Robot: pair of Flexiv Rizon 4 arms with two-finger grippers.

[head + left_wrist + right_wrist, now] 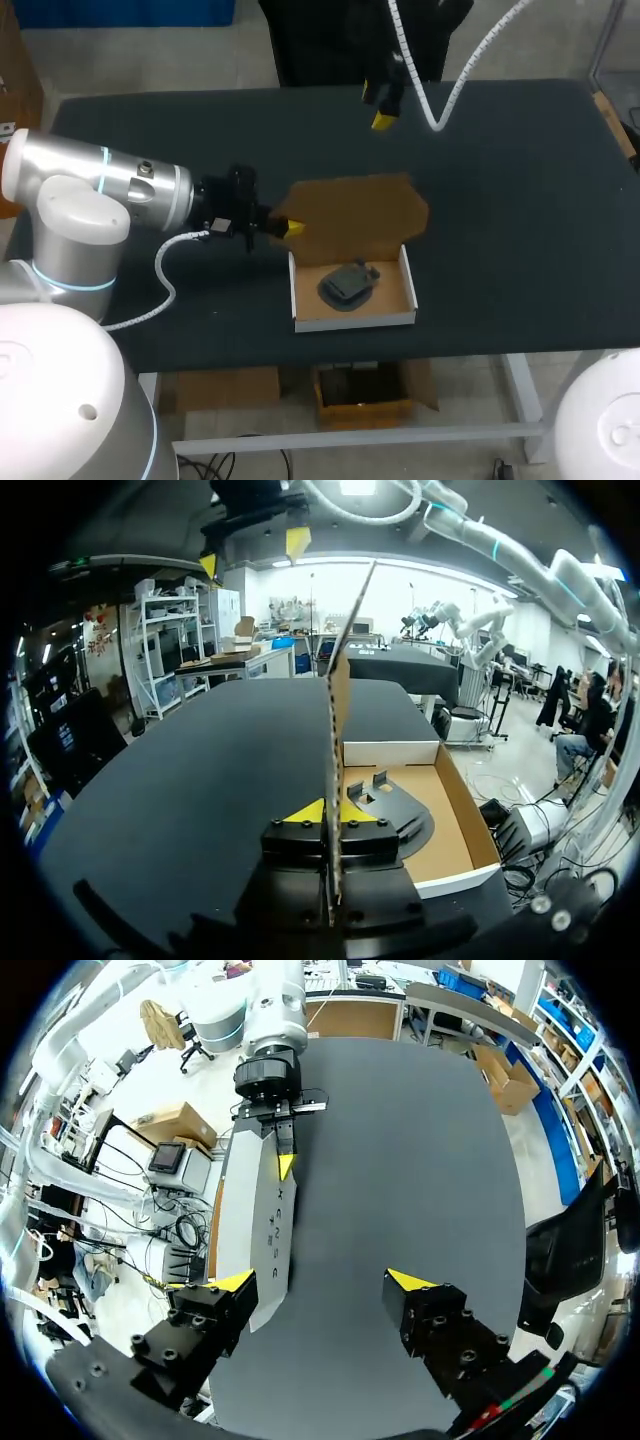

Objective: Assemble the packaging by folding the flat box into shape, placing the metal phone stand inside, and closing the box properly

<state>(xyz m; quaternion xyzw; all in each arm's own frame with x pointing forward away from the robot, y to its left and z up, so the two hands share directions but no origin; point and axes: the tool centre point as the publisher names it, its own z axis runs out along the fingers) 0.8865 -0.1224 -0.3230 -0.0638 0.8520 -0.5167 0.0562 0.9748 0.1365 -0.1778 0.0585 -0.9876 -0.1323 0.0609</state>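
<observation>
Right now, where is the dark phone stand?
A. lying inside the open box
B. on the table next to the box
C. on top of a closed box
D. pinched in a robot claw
A: the phone stand lies on the floor of the open box, whose lid stands up, pinched by the left gripper.

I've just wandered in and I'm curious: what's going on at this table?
Two robot arms are packing a cardboard box. The stand already lies inside it. The left tool is shut on the edge of the lid, which is raised and not yet closed. The right tool hangs open above the far side of the table, holding nothing.
</observation>
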